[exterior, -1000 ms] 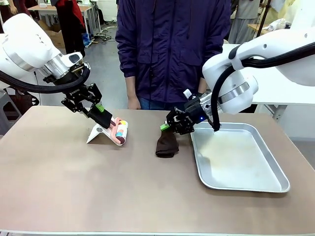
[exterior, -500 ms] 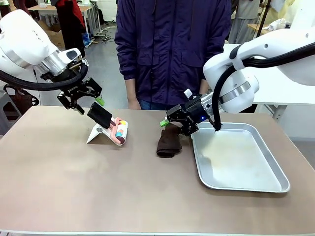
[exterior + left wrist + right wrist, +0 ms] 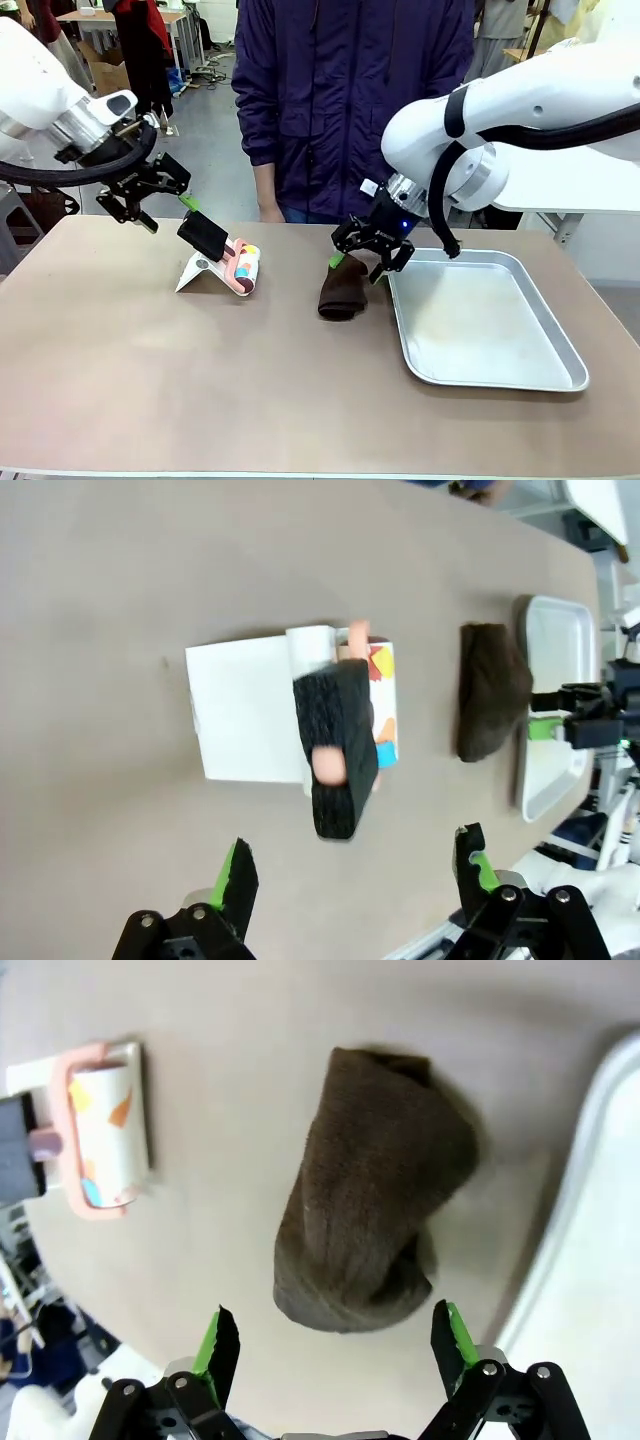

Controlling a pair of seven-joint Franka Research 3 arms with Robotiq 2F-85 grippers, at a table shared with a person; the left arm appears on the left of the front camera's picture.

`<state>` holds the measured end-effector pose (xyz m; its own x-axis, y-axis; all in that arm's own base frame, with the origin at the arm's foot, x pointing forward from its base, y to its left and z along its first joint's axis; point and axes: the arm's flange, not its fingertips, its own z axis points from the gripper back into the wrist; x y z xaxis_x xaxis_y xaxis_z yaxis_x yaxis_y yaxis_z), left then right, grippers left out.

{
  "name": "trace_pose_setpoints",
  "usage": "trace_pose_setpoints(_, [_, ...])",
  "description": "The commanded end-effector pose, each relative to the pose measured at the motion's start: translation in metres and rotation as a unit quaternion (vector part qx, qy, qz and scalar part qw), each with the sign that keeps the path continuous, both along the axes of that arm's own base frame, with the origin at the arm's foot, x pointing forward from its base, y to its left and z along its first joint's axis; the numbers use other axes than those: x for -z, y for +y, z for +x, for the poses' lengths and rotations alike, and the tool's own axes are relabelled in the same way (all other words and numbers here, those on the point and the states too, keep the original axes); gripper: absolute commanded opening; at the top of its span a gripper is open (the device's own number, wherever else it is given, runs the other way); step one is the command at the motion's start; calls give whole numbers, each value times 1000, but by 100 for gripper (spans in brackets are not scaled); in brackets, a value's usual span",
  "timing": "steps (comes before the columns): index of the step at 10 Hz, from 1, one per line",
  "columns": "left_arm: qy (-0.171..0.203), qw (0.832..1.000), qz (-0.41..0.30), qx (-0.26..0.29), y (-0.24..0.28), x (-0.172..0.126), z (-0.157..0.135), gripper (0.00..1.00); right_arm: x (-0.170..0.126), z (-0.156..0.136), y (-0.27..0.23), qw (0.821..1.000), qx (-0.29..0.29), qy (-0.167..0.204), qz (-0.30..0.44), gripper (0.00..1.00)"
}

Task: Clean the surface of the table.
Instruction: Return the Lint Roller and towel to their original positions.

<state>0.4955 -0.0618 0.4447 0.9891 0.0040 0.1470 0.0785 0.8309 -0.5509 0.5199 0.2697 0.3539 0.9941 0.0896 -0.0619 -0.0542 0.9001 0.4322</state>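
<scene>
On the tabletop (image 3: pixel 150 380) a lint roller (image 3: pixel 225 256) lies near the open-jawed left gripper (image 3: pixel 160 205), while the right gripper (image 3: pixel 362 266), jaws spread, hangs over a brown cloth (image 3: pixel 341 292) beside a metal tray (image 3: pixel 540 370).

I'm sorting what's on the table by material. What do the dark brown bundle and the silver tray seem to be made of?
The dark brown folded bundle looks like soft terry or fleece cloth: matte, fuzzy, slumped in folds. The shiny silver rectangular tray looks like metal, probably steel or aluminium: smooth, with dull reflections and a rolled rim. The exact metal cannot be told.
</scene>
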Motion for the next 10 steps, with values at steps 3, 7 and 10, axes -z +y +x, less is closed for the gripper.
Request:
trace_pose_setpoints(3, [-20, 992, -102, 66, 70, -1, -96, 100, -42, -18, -57, 997, 45, 5, 67, 100])
trace_pose_setpoints(7, [-37, 965, -243, 92, 110, 34, -158, 100, -45, -79, -171, 964, 73, 12, 254, 100])
trace_pose_setpoints(10, [-53, 942, -317, 101, 149, 50, -153, 100, -41, -114, -241, 930, 99, -9, 354, 100])
